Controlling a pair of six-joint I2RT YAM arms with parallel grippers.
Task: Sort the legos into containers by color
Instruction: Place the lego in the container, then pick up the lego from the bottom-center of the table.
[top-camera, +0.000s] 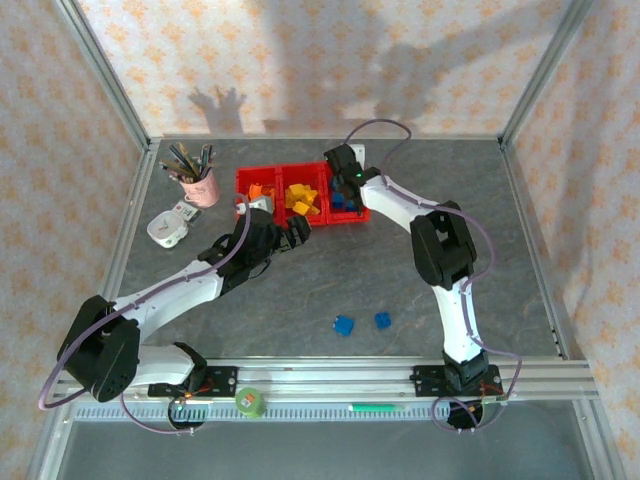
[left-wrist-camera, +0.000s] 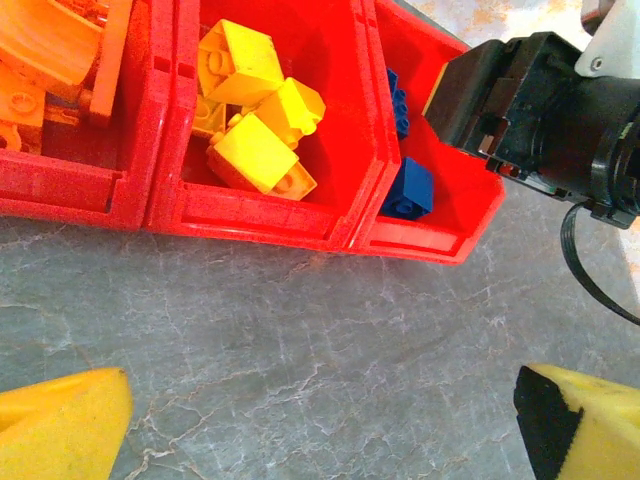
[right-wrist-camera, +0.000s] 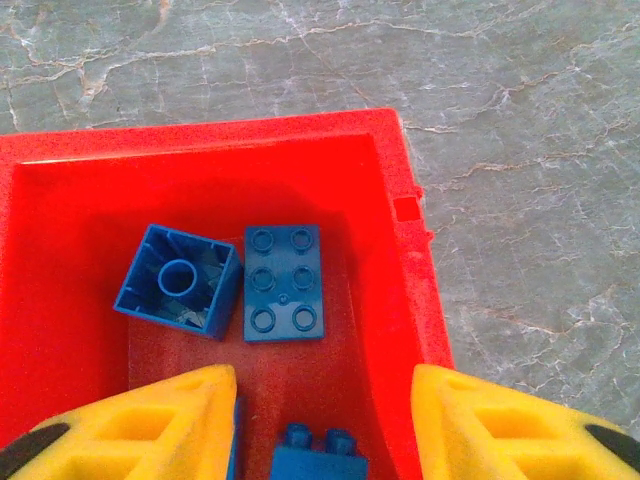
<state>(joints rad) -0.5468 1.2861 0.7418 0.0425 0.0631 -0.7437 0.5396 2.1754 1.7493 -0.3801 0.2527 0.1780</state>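
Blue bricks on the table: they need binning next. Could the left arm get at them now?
Probably yes. The left hand is open and empty, near the red bins, and only bare table lies between it and the two blue bricks; nothing blocks the path.

Robotics laboratory test cell. A grey marble-pattern benchtop (top-camera: 330, 270) is enclosed by an aluminium frame (top-camera: 108, 75) hung with patterned backdrop panels (top-camera: 320, 60); a left arm (top-camera: 170, 290) and a right arm (top-camera: 440, 245) stand bolted to a slotted rail (top-camera: 330, 372) at its near edge.
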